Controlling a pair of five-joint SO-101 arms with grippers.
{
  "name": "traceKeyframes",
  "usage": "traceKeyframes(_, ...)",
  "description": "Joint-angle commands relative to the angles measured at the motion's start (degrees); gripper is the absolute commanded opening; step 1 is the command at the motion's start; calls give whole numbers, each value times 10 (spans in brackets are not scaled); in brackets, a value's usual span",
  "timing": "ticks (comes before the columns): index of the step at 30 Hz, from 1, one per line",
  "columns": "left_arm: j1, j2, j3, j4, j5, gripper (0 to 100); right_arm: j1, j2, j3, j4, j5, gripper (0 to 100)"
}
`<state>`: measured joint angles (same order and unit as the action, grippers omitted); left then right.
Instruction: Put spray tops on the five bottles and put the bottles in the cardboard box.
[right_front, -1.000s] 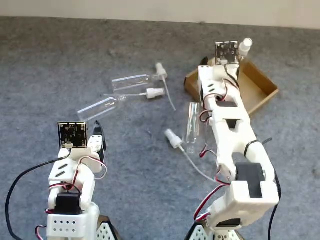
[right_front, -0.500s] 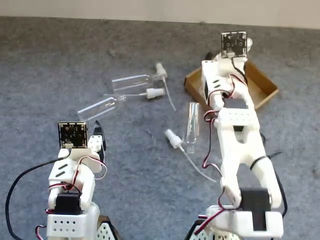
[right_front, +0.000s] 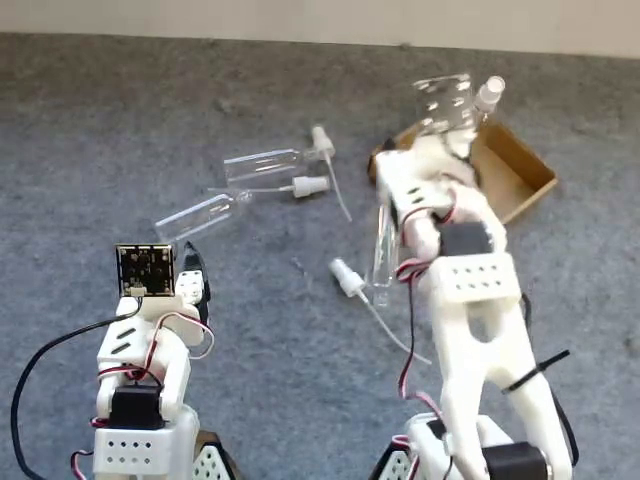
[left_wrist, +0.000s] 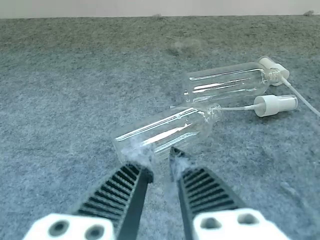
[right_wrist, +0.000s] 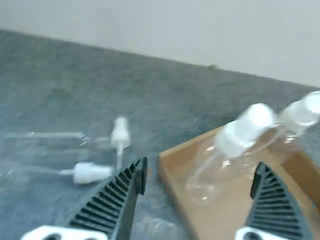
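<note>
Progress stands at two of five, as far as I can judge. In the cardboard box (right_front: 522, 188), at the far right of the tabletop (right_front: 110, 110), lie a capped bottle (right_wrist: 210, 167) and a second capped bottle (right_wrist: 295, 120). The second one's white top reaches past the box's far rim, so it may need nudging to sit fully inside.

Three bottles lie uncapped on the grey surface, each on its side:
- The far bottle (right_front: 262, 163) is near the middle of the far edge, with a spray top (right_front: 322, 140) right at its mouth. That top's tube trails outside, so it is not fitted.
- The near bottle (right_front: 200, 214) is a little closer to the left arm, with a second spray top (right_front: 311, 185) loose between it and the far bottle.
- The third bottle (right_front: 384, 245) is just beside the right arm and partly hidden by it, with a third spray top (right_front: 346, 274) close to its near end.

The right gripper (right_wrist: 200, 170) hangs over the box with its jaws spread wide and nothing between them. The left gripper (left_wrist: 159, 162) sits low, just short of the near bottle. Its jaws are drawn almost together with a narrow gap, and they grip nothing.

What is left, then, is three cappings and three trips to the box.
</note>
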<state>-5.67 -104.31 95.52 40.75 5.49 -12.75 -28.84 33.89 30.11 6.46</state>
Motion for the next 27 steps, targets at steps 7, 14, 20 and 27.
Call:
traceKeyframes(7,-9,-7,1,-14,-5,5,-35,-43,1,52,7,26)
traceKeyframes(14,-28,-7,0,-15,-4,7,-27,-43,53,50,8,12)
traceKeyframes(20,-28,-7,0,-15,-5,7,-27,-42,66,50,8,16)
traceKeyframes(27,-29,-7,1,-15,-5,7,0,-27,65,49,4,16)
